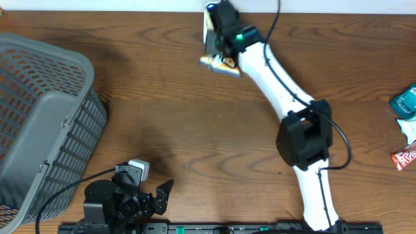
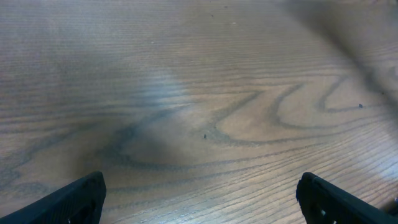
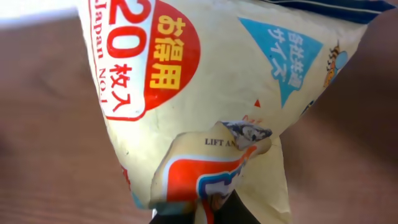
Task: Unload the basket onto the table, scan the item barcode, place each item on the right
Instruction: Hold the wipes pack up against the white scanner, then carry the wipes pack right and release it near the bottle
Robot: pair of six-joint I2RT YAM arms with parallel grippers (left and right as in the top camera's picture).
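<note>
The item is a pale yellow packet (image 3: 205,81) with a red round label and Japanese print; no barcode shows on the side I see. My right gripper (image 3: 211,214) is shut on its crumpled lower edge, and the packet hangs in front of the wrist camera. From overhead the packet (image 1: 221,64) is at the far middle of the table, with the right gripper (image 1: 218,52) reaching out to it. My left gripper (image 1: 162,195) rests near the front left, open, with only bare wood between its fingers (image 2: 74,199).
A grey plastic basket (image 1: 45,117) fills the left side. At the right edge lie a teal packet (image 1: 406,101) and a red and white wrapper (image 1: 404,158). The right arm's black elbow (image 1: 304,136) stands over the middle right.
</note>
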